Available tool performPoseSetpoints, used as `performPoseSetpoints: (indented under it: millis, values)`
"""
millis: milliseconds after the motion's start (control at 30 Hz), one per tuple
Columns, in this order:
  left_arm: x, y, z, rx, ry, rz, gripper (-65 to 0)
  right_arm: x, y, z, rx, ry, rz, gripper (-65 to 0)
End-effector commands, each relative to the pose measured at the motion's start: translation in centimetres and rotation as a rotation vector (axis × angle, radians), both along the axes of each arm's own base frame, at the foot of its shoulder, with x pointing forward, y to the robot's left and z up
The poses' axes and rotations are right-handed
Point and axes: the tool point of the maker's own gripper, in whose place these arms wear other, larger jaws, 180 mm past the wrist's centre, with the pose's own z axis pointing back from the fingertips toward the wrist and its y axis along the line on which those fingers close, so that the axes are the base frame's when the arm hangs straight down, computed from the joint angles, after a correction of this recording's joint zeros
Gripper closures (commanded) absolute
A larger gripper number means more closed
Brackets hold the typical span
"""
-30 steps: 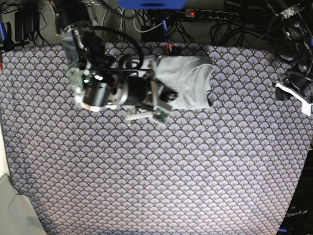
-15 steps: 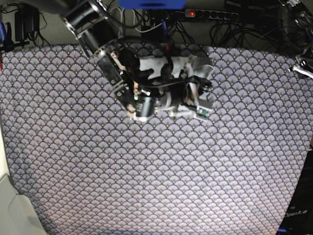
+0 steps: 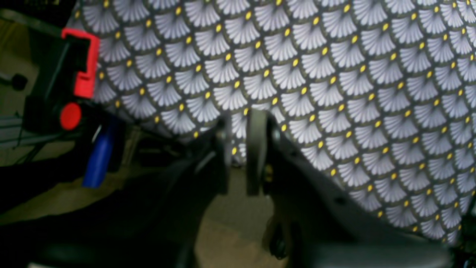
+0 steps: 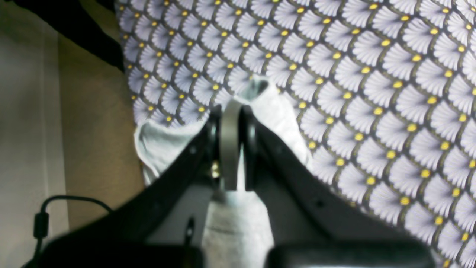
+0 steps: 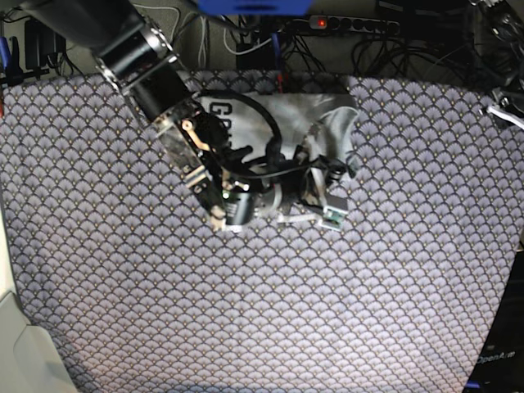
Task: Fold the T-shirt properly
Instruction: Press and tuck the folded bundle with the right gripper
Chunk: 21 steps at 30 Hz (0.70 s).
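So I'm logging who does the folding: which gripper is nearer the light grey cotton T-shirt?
Right. The right gripper is shut over the light grey cotton T-shirt; the left gripper sits at the tablecloth's edge, no shirt in its view.

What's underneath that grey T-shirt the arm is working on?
The T-shirt lies on the fan-scale patterned tablecloth, which shows all around it. The right gripper is shut above the shirt. What lies under the cloth itself is covered.

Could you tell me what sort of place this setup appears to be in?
Probably a robotics lab bench: a patterned tablecloth, a power strip with tangled cables behind it, and a robot arm working a T-shirt.
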Motion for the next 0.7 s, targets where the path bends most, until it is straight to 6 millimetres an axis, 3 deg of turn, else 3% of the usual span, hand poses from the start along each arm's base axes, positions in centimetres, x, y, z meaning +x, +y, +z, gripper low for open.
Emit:
performPoseSetpoints:
  millis: [0, 133, 267, 433, 667]
  values:
    - [0.4, 0.6, 1.0, 0.025, -0.024, -0.002, -6.6, 1.0, 0.6, 1.7, 0.048, -0.035, -0.001, 0.0]
    - [0.7, 0.5, 1.2, 0.03, -0.03, -0.009, -6.6, 1.1, 0.3, 0.8, 0.052, -0.011, -0.018, 0.0]
    - [0.7, 0.5, 1.2, 0.03, -0.031, -0.008, -6.6, 1.2, 0.0, -1.3, 0.049, 0.055, -0.052, 0.0]
    - [0.7, 0.4, 1.1, 0.029, -0.03, -0.012, -6.6, 2.4, -0.4, -2.0, 0.043, 0.072, -0.077, 0.0]
    - [1.5, -1.0, 0.5, 0.013, -0.015, -0.061, -6.7, 4.0, -1.1, 0.3, -0.008, -0.011, -0.048, 0.0]
